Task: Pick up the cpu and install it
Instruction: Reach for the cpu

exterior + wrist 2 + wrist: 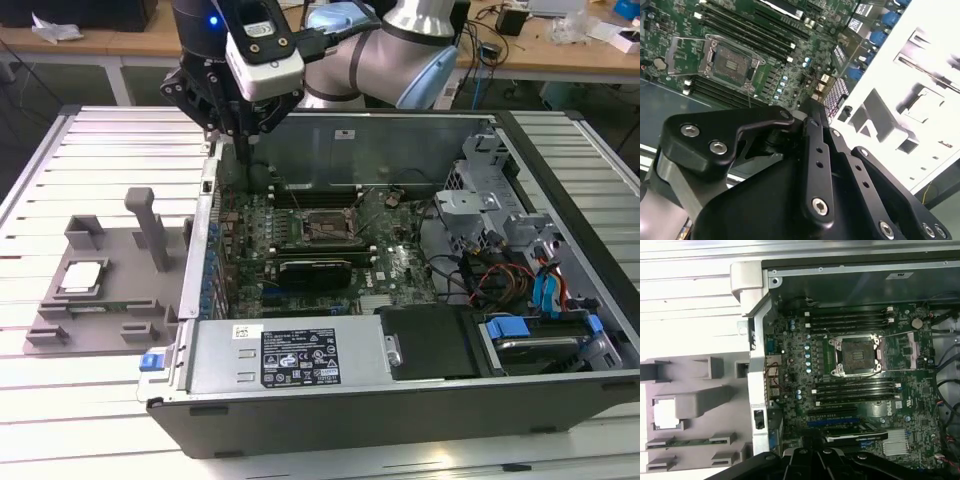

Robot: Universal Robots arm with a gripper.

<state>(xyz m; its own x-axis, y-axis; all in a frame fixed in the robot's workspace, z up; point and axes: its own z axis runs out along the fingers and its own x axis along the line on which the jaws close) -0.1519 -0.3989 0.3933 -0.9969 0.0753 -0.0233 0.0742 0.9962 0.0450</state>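
Hand [242,150] is hovering over the computer case [400,380], its tips hard to make out.
It is looking closed and gripping nothing; the cpu [82,277] is lying in the grey tray [130,300] just beside the case.

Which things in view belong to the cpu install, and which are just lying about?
Job:
cpu, resting in the grey tray
empty socket on the motherboard

Lying about:
green strip in the tray
card below the socket
cables
blue caddy
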